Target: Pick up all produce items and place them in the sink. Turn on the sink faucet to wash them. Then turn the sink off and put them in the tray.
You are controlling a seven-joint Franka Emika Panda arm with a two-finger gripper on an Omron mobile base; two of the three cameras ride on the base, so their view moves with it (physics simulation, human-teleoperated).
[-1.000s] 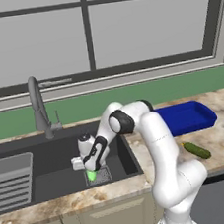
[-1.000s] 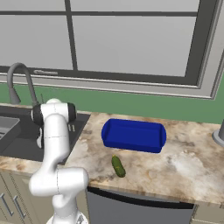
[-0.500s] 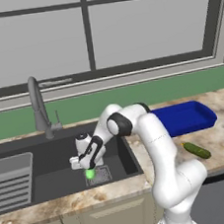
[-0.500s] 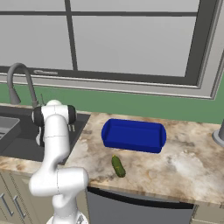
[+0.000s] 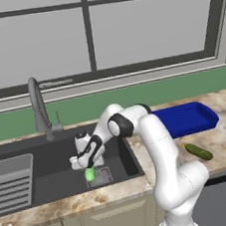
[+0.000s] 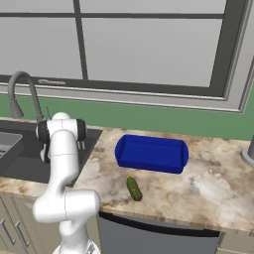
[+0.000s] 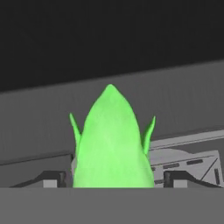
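Arm bent low to its left, reaching down into the sink, a dark grey recessed basin set in a speckled stone counter. Gripper hangs just above the basin floor, near the square metal drain grate.

Lime green vegetable sits right under the gripper, at the left edge of the grate. In the hand view the same vegetable stands between the finger tips with its pointed end away from the camera. The fingertips stand wide to either side of it at the bottom of the view. A gap shows on both sides between tip and vegetable, so the jaws look spread and not pressing on it. Whether the vegetable rests on the basin floor or on the grate I cannot tell.

Darker green vegetable lies on the counter to the right of the arm, well apart from the sink. In the right base view it lies just in front of the tray, near it but not touching.

Tray, deep blue and shallow, sits on the counter right of the sink.

Faucet, a tall gooseneck, rises behind the sink at the back edge. Ribbed grey rack occupies the left end of the basin.

Window above, green wall strip below the sill.
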